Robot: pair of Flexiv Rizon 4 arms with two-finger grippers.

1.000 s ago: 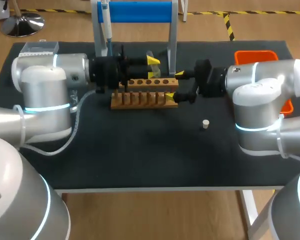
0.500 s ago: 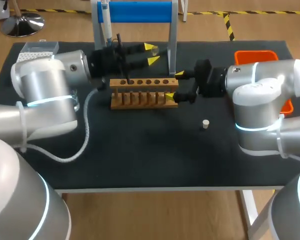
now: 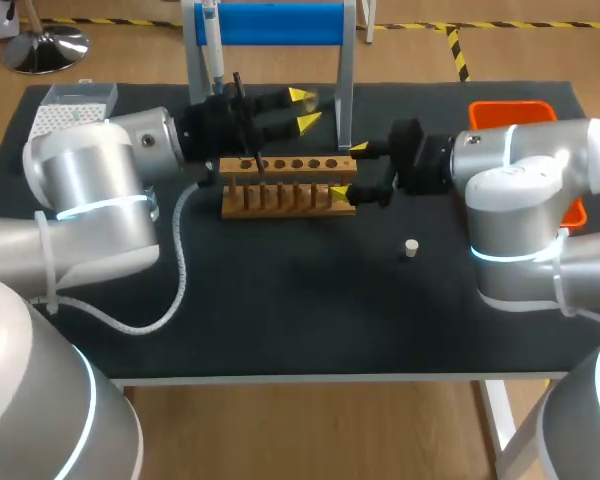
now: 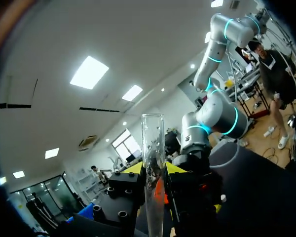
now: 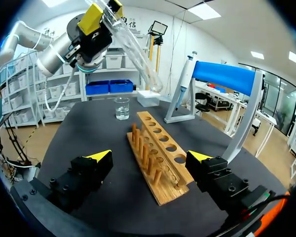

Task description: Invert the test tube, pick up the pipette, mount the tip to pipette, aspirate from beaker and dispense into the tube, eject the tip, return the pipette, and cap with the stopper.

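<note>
My left gripper (image 3: 302, 108) hangs above the back of the wooden rack (image 3: 286, 197), shut on a clear test tube (image 4: 153, 148) that sticks out ahead of its fingers. Seen in the right wrist view, the left gripper (image 5: 102, 11) holds the tube (image 5: 138, 54) tilted over the rack (image 5: 160, 148). My right gripper (image 3: 350, 170) stands open at the rack's right end, one finger on each side, apart from the wood (image 5: 150, 157). The pipette (image 3: 212, 50) hangs on the blue stand (image 3: 280, 22). A small white stopper (image 3: 411, 248) lies in front of the right arm. The beaker (image 5: 122, 108) stands beyond the rack.
An orange bin (image 3: 525, 108) sits at the back right behind my right arm. A white tip box (image 3: 75, 100) stands at the back left. The blue stand's legs (image 3: 346, 90) rise just behind the rack.
My left gripper has lifted the test tube up and back from the rack and turned it. The right arm has not moved.
</note>
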